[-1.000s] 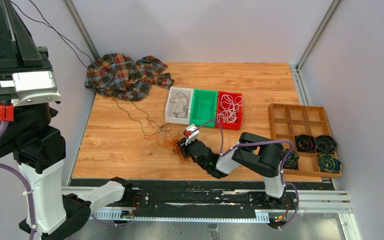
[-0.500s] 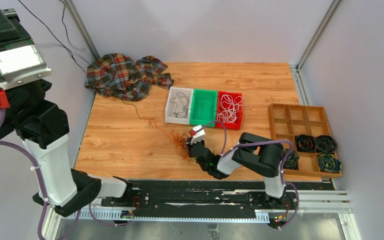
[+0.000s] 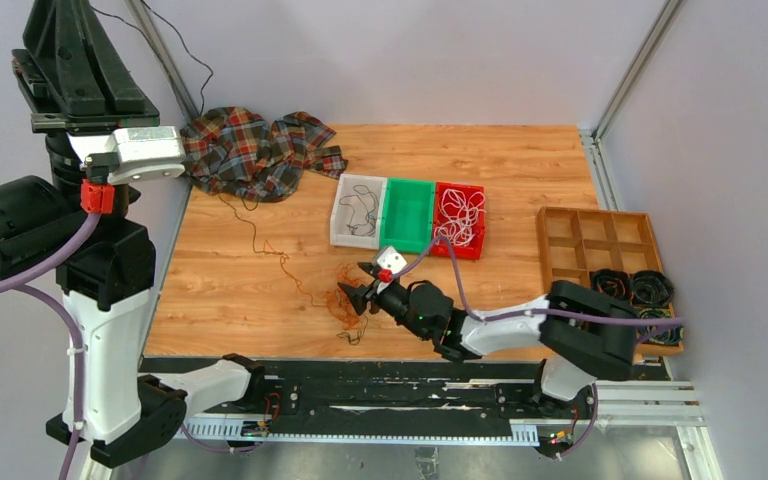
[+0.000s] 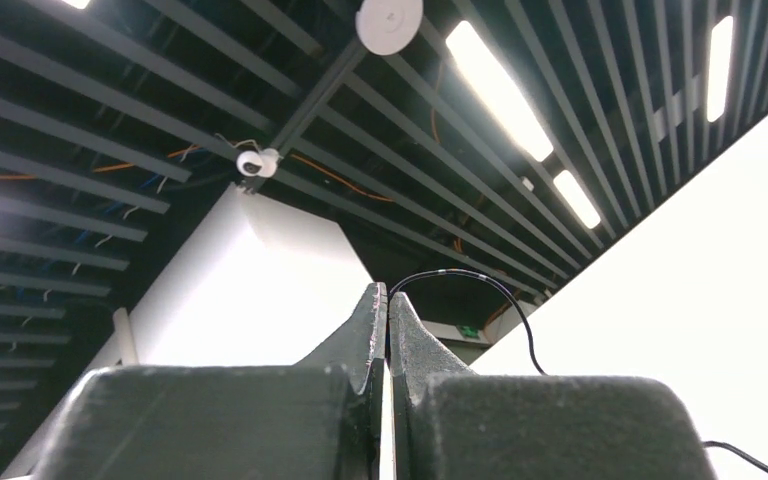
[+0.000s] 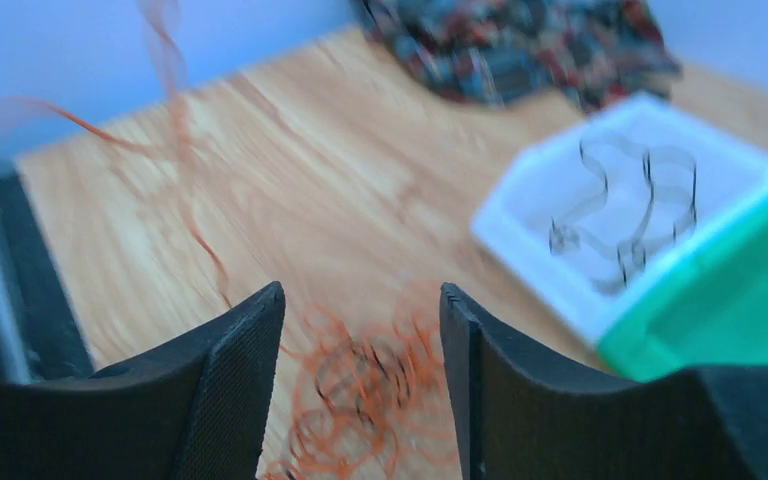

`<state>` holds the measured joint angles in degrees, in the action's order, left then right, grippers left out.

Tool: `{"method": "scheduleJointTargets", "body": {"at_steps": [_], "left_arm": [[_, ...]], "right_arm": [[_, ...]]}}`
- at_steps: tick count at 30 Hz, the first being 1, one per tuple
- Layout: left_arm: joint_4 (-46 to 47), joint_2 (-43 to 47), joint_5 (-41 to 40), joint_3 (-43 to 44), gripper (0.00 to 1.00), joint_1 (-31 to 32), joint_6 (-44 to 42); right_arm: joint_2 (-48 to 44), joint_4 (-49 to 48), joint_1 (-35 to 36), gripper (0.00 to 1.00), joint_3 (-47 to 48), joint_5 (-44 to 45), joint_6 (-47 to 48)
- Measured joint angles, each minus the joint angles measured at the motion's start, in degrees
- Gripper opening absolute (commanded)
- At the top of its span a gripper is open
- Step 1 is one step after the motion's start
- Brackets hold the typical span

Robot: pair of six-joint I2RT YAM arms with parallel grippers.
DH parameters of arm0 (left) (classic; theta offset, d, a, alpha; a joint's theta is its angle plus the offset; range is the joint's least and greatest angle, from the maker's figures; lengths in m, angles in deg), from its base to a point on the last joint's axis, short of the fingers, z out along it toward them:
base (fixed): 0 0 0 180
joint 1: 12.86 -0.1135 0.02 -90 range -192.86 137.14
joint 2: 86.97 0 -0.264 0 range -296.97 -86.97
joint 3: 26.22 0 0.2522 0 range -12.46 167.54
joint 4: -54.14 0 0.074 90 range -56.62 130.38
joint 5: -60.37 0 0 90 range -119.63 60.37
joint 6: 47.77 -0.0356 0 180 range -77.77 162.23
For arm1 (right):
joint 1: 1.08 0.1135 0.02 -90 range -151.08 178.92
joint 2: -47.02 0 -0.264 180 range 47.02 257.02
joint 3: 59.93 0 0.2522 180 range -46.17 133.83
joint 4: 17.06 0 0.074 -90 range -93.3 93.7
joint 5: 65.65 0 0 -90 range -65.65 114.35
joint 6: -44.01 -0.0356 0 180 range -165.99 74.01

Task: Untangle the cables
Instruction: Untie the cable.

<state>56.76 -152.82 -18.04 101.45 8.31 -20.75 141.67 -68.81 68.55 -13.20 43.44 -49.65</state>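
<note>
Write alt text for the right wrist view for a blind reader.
The open right hand frames a blurred tangle of thin orange-brown cable on the wooden table. Further right, a white plastic bin holds a thin black cable, beside a green bin.

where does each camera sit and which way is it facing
Top view: above and behind the bases, looking down on the table; left arm raised, right arm reaching to the orange tangle.
Left wrist: points up at the ceiling; the left gripper is shut on a black cable.
Right wrist: low, looking across the table at the tangle, white bin and shirt; the right gripper is open.
Shared: top and right wrist both show tangle, bin and shirt.
</note>
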Motion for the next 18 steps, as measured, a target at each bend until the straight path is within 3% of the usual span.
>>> {"method": "scheduleJointTargets", "body": {"at_steps": [3, 8, 17, 18], "left_arm": [[-0.70, 0.90, 0.57, -1.57, 0.00, 0.00, 0.37], [-1.46, 2.29, 1.27, -3.76, 0.00, 0.00, 0.70], [-2.21, 2.97, 1.51, -4.44, 0.00, 0.00, 1.07], [-2.23, 3.08, 1.51, -4.44, 0.00, 0.00, 1.07]], "right_arm": [[-6.32, 2.49, 0.09, 0.64, 2.80, -7.37, 4.07], [-8.22, 7.98, 0.11, 0.69, 8.59, -16.39, 6.38], [4.72, 16.37, -0.35, 0.69, 28.74, -26.49, 7.30], [6.54, 16.92, -0.59, 0.64, 30.64, -27.34, 6.80]]}}
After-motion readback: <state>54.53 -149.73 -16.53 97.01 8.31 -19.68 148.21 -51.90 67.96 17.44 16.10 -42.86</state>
